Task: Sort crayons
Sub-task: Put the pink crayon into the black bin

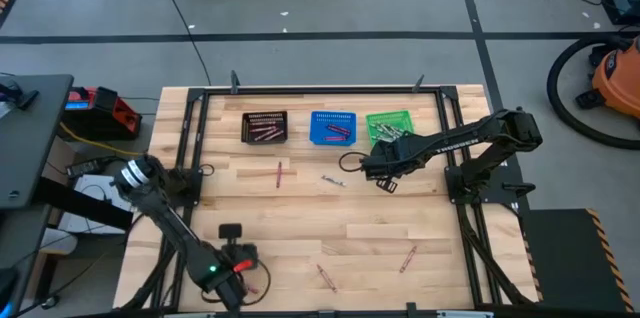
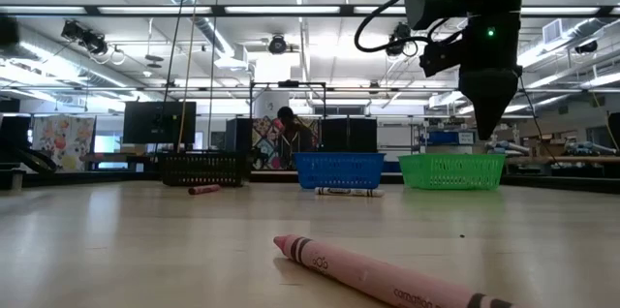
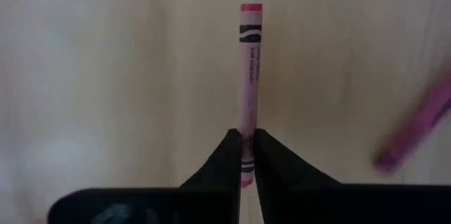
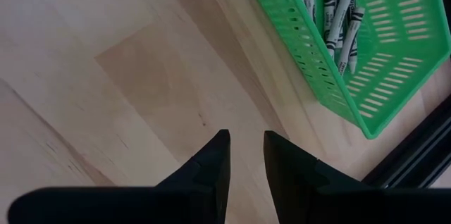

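Nearest the low camera, a pink paper-wrapped crayon (image 2: 387,274) lies flat on the pale wooden table (image 1: 300,228), tip pointing left. Left gripper (image 3: 246,155) sits at the table's near edge in the high view, fingers (image 3: 222,157) pinched shut on the lower end of a pink crayon with a black-banded label (image 3: 249,69); the stick is held off the wood and juts straight out from the fingertips. A second magenta crayon (image 3: 416,129) lies just beside, blurred.

Right gripper (image 4: 246,155) hovers over bare wood beside the green mesh plastic basket (image 4: 331,76), fingers parted with a narrow gap, nothing between them. That basket holds several pale grey crayons (image 4: 337,5). In the high view the blue mesh basket (image 1: 333,128) holds reddish-magenta sticks, and the black mesh basket (image 1: 265,126) holds pink-red ones; exact shades there are hard to tell.

Loose crayons on the table: a red one (image 1: 279,174) below the black basket, a pale grey one (image 1: 333,180) near the middle, a red one (image 1: 408,259) toward the near right, another red-pink one (image 1: 323,276) near the front centre.

A person (image 2: 288,134) shows far behind the baskets in the low view.
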`<state>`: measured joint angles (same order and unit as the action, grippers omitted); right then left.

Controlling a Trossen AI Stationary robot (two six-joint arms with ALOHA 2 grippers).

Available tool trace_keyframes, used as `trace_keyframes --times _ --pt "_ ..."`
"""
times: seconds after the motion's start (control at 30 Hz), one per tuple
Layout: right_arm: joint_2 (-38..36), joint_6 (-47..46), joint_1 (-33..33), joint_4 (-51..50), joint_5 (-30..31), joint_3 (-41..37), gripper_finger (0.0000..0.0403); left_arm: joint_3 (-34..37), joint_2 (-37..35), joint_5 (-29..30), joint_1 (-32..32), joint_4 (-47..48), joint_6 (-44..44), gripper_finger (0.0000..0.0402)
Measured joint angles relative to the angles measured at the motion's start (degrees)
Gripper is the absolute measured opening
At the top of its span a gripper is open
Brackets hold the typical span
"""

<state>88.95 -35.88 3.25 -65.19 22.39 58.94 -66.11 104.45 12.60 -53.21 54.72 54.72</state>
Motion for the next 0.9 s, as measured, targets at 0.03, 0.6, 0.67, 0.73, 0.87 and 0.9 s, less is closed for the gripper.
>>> trace_keyframes --times 0.03,0.6,0.67,0.73,0.87,0.9 --pt "0.0 0.0 0.0 0.0 0.0 0.0 0.0094 -0.4 -1.1 1.6 0.2 1.6 1.2 0.0025" --pt "0.0 -3.4 -0.2 3.0 -8.2 0.0 0.0094 -0.4 -11.4 8.7 12.6 14.8 -5.4 0.0025" --pt "0.0 -3.1 -0.3 4.1 -10.2 0.0 0.0095 -0.4 -12.2 8.8 15.2 14.5 -8.2 0.0025" --pt "0.0 -3.1 -0.3 4.6 -10.5 0.0 0.0094 -0.5 -12.8 8.7 18.1 14.5 -10.5 0.0025" --pt "0.0 -3.1 -0.4 5.6 -10.5 0.0 0.0094 -0.6 -14.1 8.7 23.7 14.2 -14.8 0.0025" --pt "0.0 -3.1 -0.3 5.9 -10.6 0.0 0.0094 -0.6 -14.2 8.8 25.2 14.1 -15.7 0.0025"
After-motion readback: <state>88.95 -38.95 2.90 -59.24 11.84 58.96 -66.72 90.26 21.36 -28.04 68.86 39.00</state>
